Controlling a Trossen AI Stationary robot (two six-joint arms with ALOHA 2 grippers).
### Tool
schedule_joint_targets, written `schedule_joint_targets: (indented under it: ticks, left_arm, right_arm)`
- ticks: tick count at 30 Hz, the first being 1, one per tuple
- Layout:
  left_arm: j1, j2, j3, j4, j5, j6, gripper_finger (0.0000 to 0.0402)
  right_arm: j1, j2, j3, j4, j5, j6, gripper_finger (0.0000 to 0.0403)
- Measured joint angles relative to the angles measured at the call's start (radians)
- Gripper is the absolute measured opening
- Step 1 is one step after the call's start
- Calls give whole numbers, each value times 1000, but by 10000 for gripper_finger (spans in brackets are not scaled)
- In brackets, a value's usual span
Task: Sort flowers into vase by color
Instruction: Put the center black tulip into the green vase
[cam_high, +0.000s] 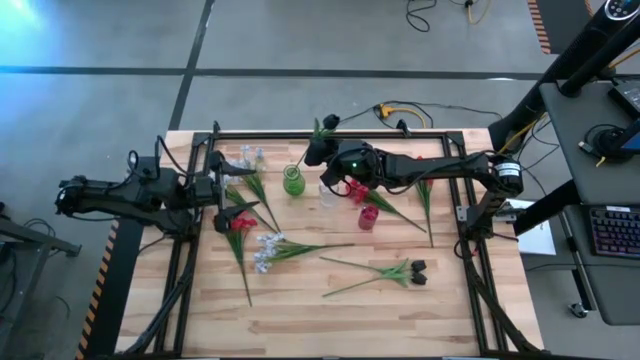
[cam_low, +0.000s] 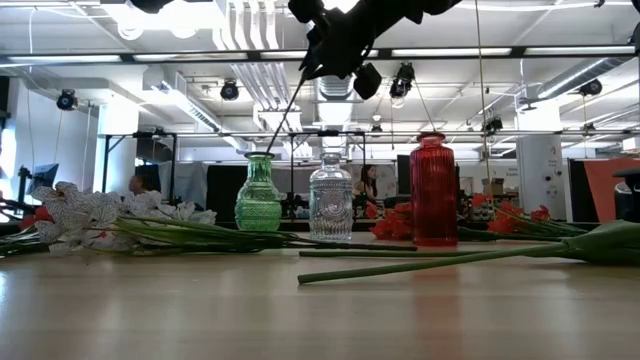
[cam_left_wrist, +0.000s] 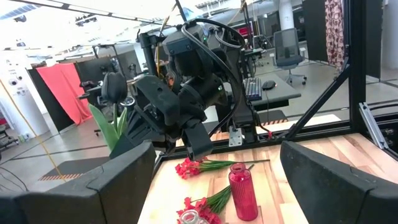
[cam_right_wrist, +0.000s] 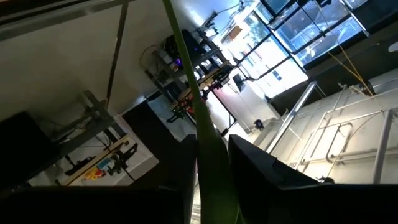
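— If I look across the table from its front edge, what comes first?

— Nearest lies a dark-bud spray (cam_high: 400, 271), flat on the wood. Behind it, to my left, are the blue-white flowers (cam_low: 90, 215), also lying down. My left gripper (cam_high: 222, 190) waits beside the flowers there, its fingers spread wide and holding nothing.

— And behind those?

— The three vases stand in a row: the green vase (cam_low: 258, 195), the clear vase (cam_low: 330, 198) and the red vase (cam_low: 433, 190). More red flowers (cam_high: 355, 190) lie just beside the red one.

— Where is your flower?

— My right gripper (cam_low: 318, 55) hangs high over the vases. Its fingers pinch the held stem (cam_low: 285, 115) from both sides, and the dark head of this flower is above them. The stem leans down into the mouth of the green vase. I cannot see how deep its end goes.

— What could go wrong from here?

— I think the flower is nearly placed, so the danger is in letting go. The stem is long, it is tilted, and its head is heavy. If the end sits only shallow in the neck, the flower may tip over the rim and fall out. It could also pull the light vase over against the clear vase next to it. And if my fingers drag on the stem when I lift away, I may pull it out again.
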Motion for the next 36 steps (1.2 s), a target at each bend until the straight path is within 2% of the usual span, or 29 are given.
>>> schedule_joint_targets:
  ticks: [16,29,36]
  left_arm:
    - [0,0,0,0,0,0,327]
    - [0,0,0,0,0,0,327]
    - [0,1,0,0,0,0,327]
  right_arm:
    - [0,0,0,55,-1,0,139]
    - [0,0,0,89,-1,41,160]
    - [0,1,0,174,-2,77,168]
